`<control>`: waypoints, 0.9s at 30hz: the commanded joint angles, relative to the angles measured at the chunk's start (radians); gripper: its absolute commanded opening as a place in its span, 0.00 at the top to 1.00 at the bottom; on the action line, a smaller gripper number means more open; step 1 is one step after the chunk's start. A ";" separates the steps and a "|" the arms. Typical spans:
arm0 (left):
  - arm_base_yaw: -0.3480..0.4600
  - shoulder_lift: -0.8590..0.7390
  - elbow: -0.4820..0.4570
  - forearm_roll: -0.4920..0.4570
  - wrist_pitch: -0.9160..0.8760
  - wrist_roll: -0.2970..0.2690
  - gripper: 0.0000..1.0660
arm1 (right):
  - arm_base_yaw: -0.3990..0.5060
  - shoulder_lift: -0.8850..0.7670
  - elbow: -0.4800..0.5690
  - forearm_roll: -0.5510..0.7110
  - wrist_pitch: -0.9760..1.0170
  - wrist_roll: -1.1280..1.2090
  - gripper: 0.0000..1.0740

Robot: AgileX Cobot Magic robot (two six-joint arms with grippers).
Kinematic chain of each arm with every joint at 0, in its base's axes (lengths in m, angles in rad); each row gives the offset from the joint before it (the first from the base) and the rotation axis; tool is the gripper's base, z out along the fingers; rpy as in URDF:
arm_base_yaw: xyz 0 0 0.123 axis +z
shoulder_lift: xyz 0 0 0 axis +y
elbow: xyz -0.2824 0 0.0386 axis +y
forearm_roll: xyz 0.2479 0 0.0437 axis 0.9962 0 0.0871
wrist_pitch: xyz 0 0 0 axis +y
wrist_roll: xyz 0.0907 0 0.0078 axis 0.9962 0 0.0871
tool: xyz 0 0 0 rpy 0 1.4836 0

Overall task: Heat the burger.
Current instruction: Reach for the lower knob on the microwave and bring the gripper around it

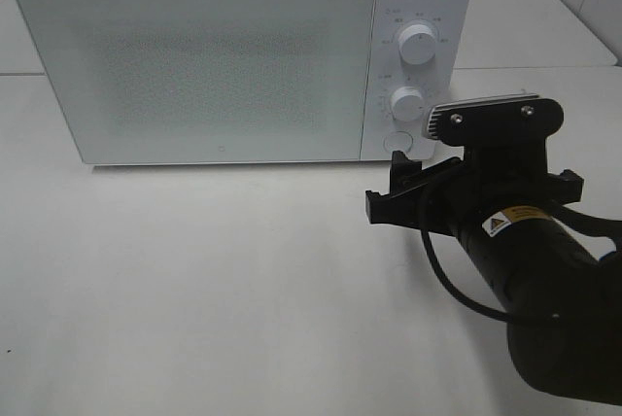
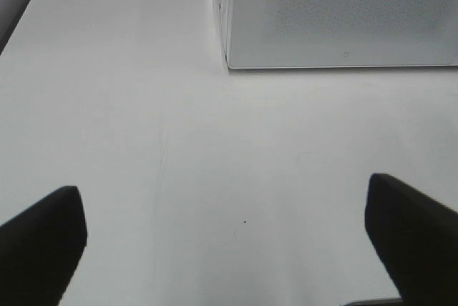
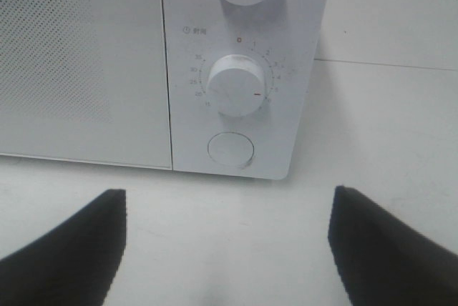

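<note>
Right pincer: my right pincer (image 3: 227, 213) is hanging wide open, gripping nothing, low over the table (image 1: 194, 290) and just in front of the microwave (image 1: 194, 56) control panel.
Left pincer: my left pincer (image 2: 223, 199) is also gaping wide and empty, over bare table near the microwave's other front corner.
Burger: I am not seeing the burger in any view. The door (image 1: 194, 66) is sitting closed and its dotted panel is hiding the inside, so I am only guessing it is in there.
Timer knob: the timer knob (image 3: 236, 86) is showing its dark mark turned away from the 0 at the top, so I am judging the time as set.
Round button: the round button (image 3: 230, 149) is sitting right under that knob, directly ahead of my open jaws.
Risk, door: I am risking a nudge on that button if I drift forward, which would probably pop the door and cut the heating.
Risk, knob: I am risking a finger brushing the knob as I pull away, which would shift the time.
Risk, shove: I am risking sliding the whole oven back by pressing too hard.
</note>
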 commanded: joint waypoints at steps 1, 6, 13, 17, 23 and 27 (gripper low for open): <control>0.002 -0.026 0.002 -0.005 -0.002 0.000 0.08 | -0.003 0.024 -0.024 -0.020 -0.020 0.005 0.29; 0.002 -0.026 0.002 -0.005 -0.002 0.000 0.08 | -0.065 0.069 -0.076 -0.060 -0.016 0.006 0.29; 0.002 -0.026 0.002 -0.005 -0.002 0.000 0.08 | -0.158 0.102 -0.154 -0.168 -0.017 0.008 0.29; 0.002 -0.026 0.002 -0.005 -0.002 0.000 0.08 | -0.183 0.138 -0.191 -0.201 -0.016 0.009 0.29; 0.002 -0.026 0.002 -0.005 -0.002 0.000 0.08 | -0.214 0.194 -0.259 -0.207 0.007 0.010 0.29; 0.002 -0.026 0.002 -0.005 -0.002 0.000 0.08 | -0.235 0.236 -0.307 -0.208 0.009 0.015 0.29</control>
